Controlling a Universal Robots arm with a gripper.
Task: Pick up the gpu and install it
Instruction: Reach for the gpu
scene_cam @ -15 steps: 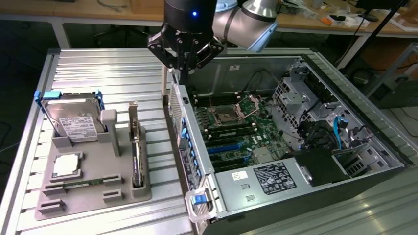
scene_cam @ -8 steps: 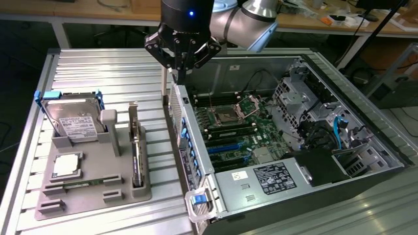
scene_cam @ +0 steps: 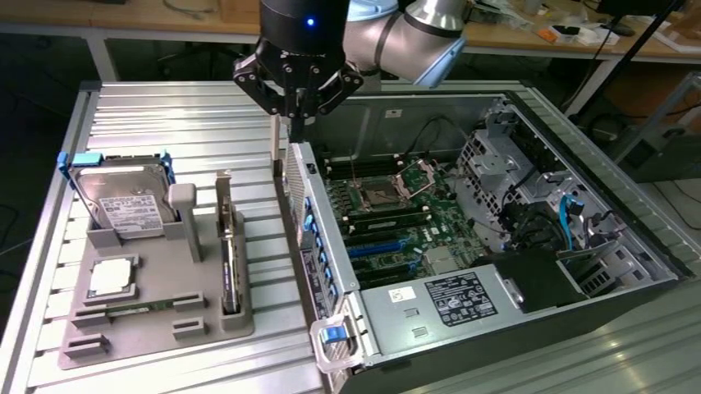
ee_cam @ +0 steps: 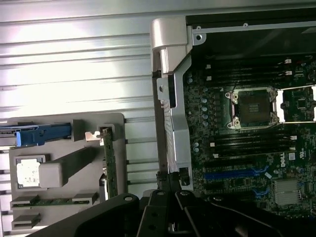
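A ribbed metal counter (scene_cam: pixel 164 123) seen from above. On the exterior view's right lies an open computer case (scene_cam: pixel 613 246), its green motherboard (scene_cam: pixel 395 222) exposed, with an empty processor socket (scene_cam: pixel 382 195) near the middle and blue expansion slots (scene_cam: pixel 383 246) below it.

On the exterior view's left sits a gray holder tray (scene_cam: pixel 143 328). In it, the graphics card (scene_cam: pixel 229 254) stands upright on its edge in a slot along the side of the tray nearest the case (from here it looks like a thin dark strip with a green edge). It is not in the case. The tray also holds a silver hard drive (scene_cam: pixel 130 205) with a white label, a square processor chip (scene_cam: pixel 113 277) and a narrow green memory stick (scene_cam: pixel 137 308).

The robot arm (scene_cam: pixel 416 33) reaches in from the top of the scene. Its black jaws point straight down and are pressed together, with nothing between them. They hang just above the case wall (scene_cam: pixel 312 213) that faces the tray, at its far end. The graphics card is well apart from them, further along the tray toward the camera.
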